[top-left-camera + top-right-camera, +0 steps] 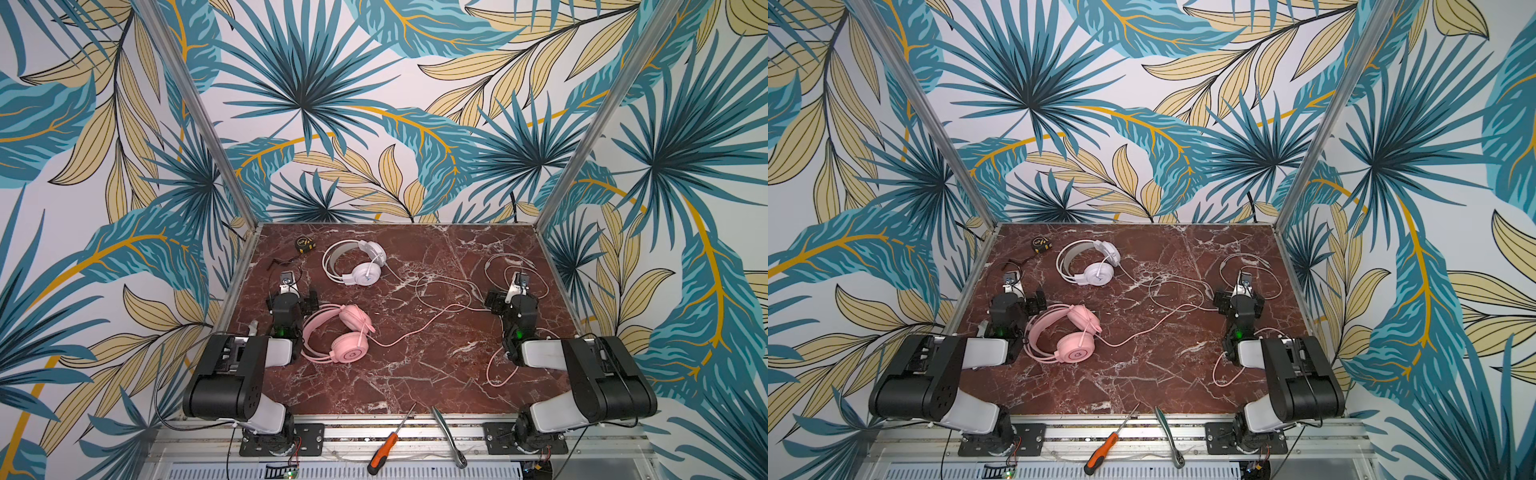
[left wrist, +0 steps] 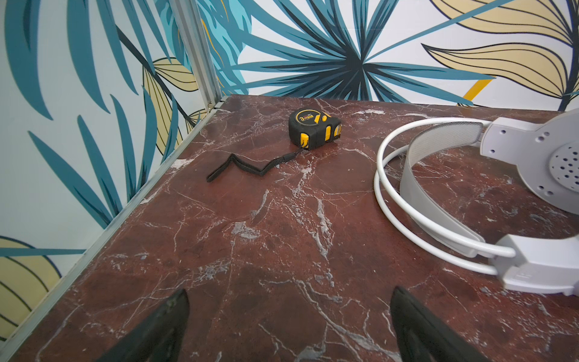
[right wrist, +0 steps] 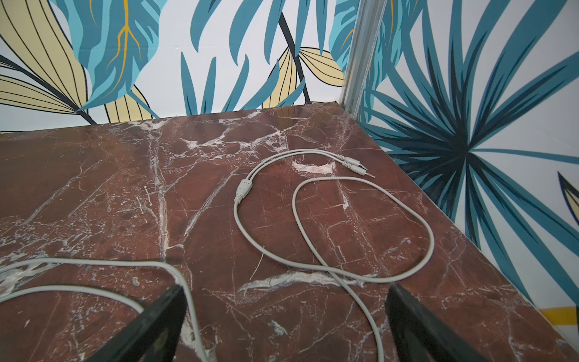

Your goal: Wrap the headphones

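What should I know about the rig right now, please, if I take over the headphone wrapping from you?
The left gripper is open and empty, above bare table beside the white headphones.
The right gripper is open and empty, over loops of the white cable near the far right corner.
The white headphones lie flat at the far left-centre, with their cable sprawled to the right.
The pink headphones lie by the left arm. The pink cable trails right toward the right arm.
Done: nothing yet.
Left: wrap both cables.
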Robot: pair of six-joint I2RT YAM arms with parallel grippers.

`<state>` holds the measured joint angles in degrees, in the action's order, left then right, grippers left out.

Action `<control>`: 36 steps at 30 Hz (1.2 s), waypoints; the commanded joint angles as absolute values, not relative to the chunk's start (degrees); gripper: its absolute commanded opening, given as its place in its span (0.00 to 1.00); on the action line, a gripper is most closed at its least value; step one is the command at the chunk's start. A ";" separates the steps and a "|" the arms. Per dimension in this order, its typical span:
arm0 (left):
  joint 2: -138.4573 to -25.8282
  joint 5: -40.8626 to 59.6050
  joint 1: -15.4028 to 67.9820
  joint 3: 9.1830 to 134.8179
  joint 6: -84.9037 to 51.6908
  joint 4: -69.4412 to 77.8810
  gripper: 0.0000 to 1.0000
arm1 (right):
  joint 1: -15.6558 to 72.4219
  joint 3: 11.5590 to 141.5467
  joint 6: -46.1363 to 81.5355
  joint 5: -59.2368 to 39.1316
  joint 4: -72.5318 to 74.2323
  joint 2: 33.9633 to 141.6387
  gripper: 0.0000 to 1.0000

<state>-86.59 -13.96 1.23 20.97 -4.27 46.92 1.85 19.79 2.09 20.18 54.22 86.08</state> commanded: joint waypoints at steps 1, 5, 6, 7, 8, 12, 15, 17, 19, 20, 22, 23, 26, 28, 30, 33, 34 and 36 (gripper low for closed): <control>-86.88 -14.24 0.69 22.85 -3.65 48.01 1.00 | 1.58 19.88 2.01 21.07 56.19 86.40 1.00; -84.70 -11.12 0.76 23.16 -1.05 47.66 1.00 | 1.75 18.56 1.24 20.43 56.86 84.20 1.00; -83.36 -11.15 0.80 22.91 -0.90 47.36 1.00 | 1.91 18.55 1.26 20.92 55.77 82.89 1.00; -81.60 -11.24 0.82 22.70 -0.98 46.58 1.00 | 2.02 18.73 1.30 21.38 54.29 81.59 1.00; -79.83 -11.29 0.81 22.57 -1.14 45.07 1.00 | 2.15 18.93 1.18 21.66 52.97 80.36 1.00; -71.43 -10.89 1.01 23.50 -1.42 38.14 1.00 | 2.72 20.57 0.13 21.49 45.65 74.77 1.00; -65.74 -9.54 1.05 26.86 -1.85 30.01 1.00 | 3.11 22.17 -0.20 21.40 41.17 71.41 1.00; -62.38 -8.77 1.20 30.69 -3.05 21.51 1.00 | 3.33 23.29 -0.59 21.22 38.61 68.91 1.00; -59.81 -8.29 1.30 34.52 -4.18 13.50 1.00 | 3.51 25.14 -0.78 20.06 33.79 66.29 1.00; -58.74 -8.23 1.34 36.43 -4.88 9.41 1.00 | 3.68 26.43 -0.79 19.20 30.46 65.05 1.00; -57.38 -8.17 1.57 39.88 -6.27 1.79 1.00 | 4.02 28.92 -0.71 17.43 24.48 62.84 1.00; -57.13 -8.37 1.66 42.02 -7.39 -2.82 1.00 | 4.19 30.06 -0.56 16.68 21.23 61.74 1.00; -58.50 -9.33 1.92 49.30 -10.59 -18.10 0.99 | 4.78 32.72 -0.13 14.44 13.31 59.09 1.00; -60.18 -9.12 1.93 53.60 -12.42 -26.90 1.00 | 5.29 34.16 0.06 13.23 8.94 57.72 1.00; -61.87 -8.17 2.35 56.95 -13.73 -34.27 1.00 | 6.03 35.57 0.09 11.88 4.58 56.70 1.00; -63.38 -7.84 3.58 59.34 -14.77 -41.72 1.00 | 7.73 37.18 -0.51 10.42 0.25 55.75 1.00; -63.77 -7.69 3.75 59.71 -15.15 -43.56 1.00 | 8.34 37.71 -0.70 10.38 -0.87 55.57 1.00; -64.70 -6.70 3.88 60.32 -17.19 -47.88 0.99 | 9.53 39.32 -0.88 10.07 -4.18 55.46 1.00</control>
<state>-63.83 -8.12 3.42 58.70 -13.78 -34.24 8.21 37.32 -0.21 11.90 3.84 56.23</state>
